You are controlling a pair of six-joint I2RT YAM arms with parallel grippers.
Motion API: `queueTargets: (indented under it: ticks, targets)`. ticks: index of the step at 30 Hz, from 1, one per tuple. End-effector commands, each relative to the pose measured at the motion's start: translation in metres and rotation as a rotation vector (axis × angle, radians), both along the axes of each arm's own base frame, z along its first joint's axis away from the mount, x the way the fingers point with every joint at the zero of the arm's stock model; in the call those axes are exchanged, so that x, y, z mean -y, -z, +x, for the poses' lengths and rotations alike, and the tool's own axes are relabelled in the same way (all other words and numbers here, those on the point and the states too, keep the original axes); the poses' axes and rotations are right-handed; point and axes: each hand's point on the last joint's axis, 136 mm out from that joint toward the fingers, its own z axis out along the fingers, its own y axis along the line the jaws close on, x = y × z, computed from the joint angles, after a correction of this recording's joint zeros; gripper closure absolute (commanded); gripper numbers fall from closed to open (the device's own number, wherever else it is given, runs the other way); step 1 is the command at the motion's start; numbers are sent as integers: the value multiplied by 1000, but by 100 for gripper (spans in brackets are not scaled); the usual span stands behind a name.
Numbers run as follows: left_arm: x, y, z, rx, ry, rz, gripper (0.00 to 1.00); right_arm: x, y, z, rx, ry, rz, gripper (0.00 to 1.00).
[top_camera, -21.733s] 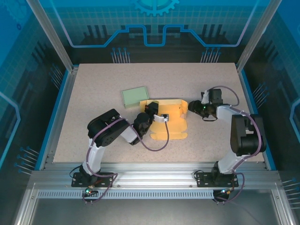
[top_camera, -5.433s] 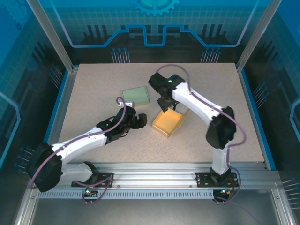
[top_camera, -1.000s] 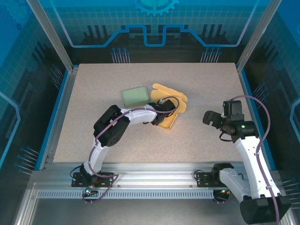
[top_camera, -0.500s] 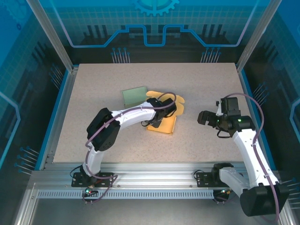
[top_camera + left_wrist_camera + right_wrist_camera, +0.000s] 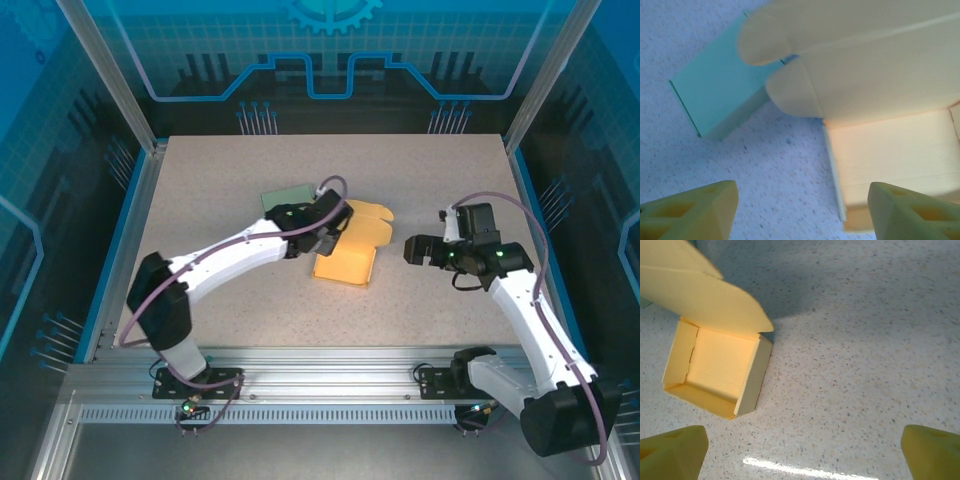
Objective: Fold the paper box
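**Yellow box open on the table, both grippers spread**

The yellow paper box (image 5: 345, 264) lies near the middle of the speckled beige table (image 5: 220, 170). Its shallow square tray is open to the top. Its lid flap (image 5: 368, 220), with rounded ear tabs, stands raised off the tray's far edge and is not closed down. A pale green flat box (image 5: 283, 197) lies just beyond and to the left of it; in the left wrist view one rounded tab overlaps the green box's corner, though whether they touch is unclear.

The left gripper (image 5: 332, 232) hovers at the tray's far-left corner, beside the flap. Its yellow fingers (image 5: 695, 212) stand well apart, with bare table and the tray's near corner showing between them and nothing clamped.

The right gripper (image 5: 410, 250) is to the right of the box, apart from it and pointing toward it. Its fingers (image 5: 675, 447) are spread wide at the bottom corners of the right wrist view, holding nothing.
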Motion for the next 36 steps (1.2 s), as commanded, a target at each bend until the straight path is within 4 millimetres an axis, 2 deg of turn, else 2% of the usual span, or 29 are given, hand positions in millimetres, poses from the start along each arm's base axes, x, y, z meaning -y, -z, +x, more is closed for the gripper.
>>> queueTargets:
  ticks: [1, 5, 9, 11, 14, 20, 23, 27, 31, 36]
  targets:
    - [-9, -13, 31, 97, 115, -108, 30, -13, -18, 20, 98, -63, -38, 2]
    - [-24, 2, 51, 98, 229, -247, 33, -22, -20, 42, 120, -94, -67, 9]
    - [-16, 13, 58, 90, 364, -354, 33, -33, -18, 65, 124, -131, -69, 9]
    - [-9, 14, 61, 76, 411, -413, 33, -40, -15, 75, 126, -154, -80, 12]
    - [0, 20, 66, 45, 461, -431, 34, -51, -10, 90, 124, -199, -75, 15]
    - [6, 39, 80, -19, 483, -385, 34, -74, 5, 111, 99, -282, -33, 26]
    - [8, 44, 83, -34, 489, -386, 35, -80, 15, 116, 68, -295, -23, 28]
    - [7, 49, 84, -60, 475, -381, 43, -86, 25, 115, 38, -302, -20, 33]
    - [6, 50, 82, -75, 453, -386, 63, -86, 35, 112, 12, -292, -47, 41]
    - [7, 48, 78, -74, 439, -396, 67, -89, 43, 110, -6, -295, -61, 47]
